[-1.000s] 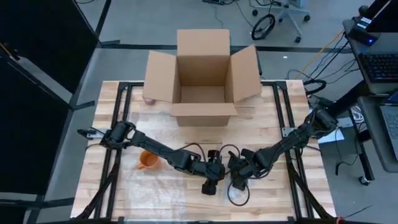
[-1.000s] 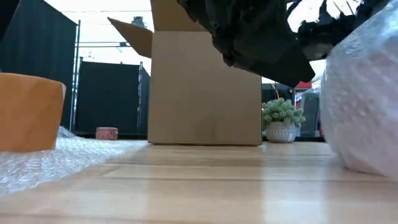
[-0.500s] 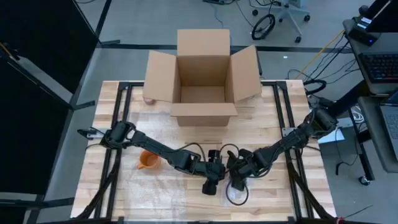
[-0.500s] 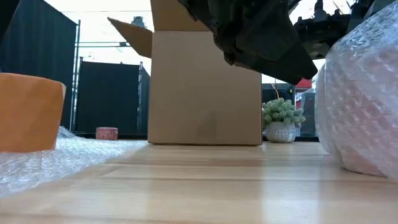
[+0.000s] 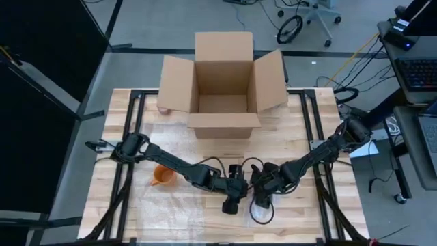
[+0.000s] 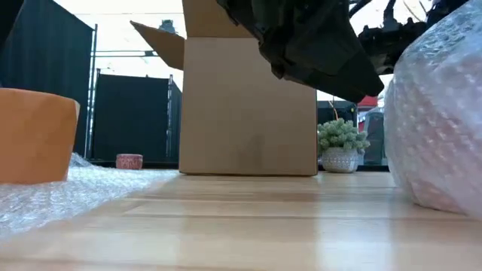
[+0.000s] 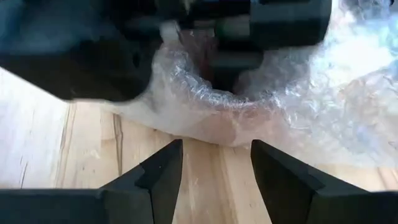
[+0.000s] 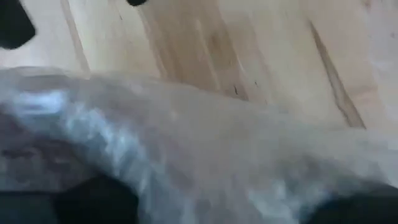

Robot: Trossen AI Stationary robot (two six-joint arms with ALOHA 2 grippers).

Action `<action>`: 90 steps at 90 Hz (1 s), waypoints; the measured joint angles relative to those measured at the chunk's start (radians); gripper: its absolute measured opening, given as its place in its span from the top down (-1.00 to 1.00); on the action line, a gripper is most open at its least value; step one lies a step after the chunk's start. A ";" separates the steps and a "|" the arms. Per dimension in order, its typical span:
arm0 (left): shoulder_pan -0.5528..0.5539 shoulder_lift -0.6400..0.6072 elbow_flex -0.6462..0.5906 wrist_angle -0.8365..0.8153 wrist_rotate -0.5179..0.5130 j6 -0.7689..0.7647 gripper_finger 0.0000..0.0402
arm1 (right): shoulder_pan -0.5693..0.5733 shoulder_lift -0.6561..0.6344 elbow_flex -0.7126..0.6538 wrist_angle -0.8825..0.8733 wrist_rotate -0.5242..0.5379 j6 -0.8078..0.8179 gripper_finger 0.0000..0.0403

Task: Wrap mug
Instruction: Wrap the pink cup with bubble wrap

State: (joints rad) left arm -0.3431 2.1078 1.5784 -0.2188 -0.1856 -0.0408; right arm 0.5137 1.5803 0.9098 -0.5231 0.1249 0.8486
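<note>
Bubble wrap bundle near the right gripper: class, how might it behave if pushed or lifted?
The bundle looks rounded, so it may rock or roll if pushed. Its bubble wrap seems soft, so it would likely dent under the right gripper at it. The left gripper is open close by.

Even overhead brightness, blown-out backlight in the low view, right wrist view perhaps motion-blurred.

Two dark jointed arms (black cables), blocky fingers [image 7: 161,177]
</note>
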 joint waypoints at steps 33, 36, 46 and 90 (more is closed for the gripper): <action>0.002 -0.006 0.000 -0.006 -0.031 -0.016 0.11 | 0.000 -0.058 0.004 -0.069 0.004 -0.018 -0.42; 0.002 -0.009 0.000 -0.005 -0.038 -0.021 0.11 | 0.000 -0.058 0.004 -0.069 0.005 -0.019 -0.42; 0.002 -0.033 0.000 -0.011 -0.053 -0.006 0.11 | 0.000 -0.062 0.005 -0.069 0.004 -0.023 -0.42; 0.000 -0.069 0.001 0.003 -0.061 0.003 0.11 | 0.005 -0.232 0.008 -0.088 0.054 -0.009 -0.42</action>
State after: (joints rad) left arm -0.3428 2.0388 1.5795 -0.2158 -0.2470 -0.0380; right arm 0.5190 1.3483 0.9176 -0.6110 0.1785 0.8397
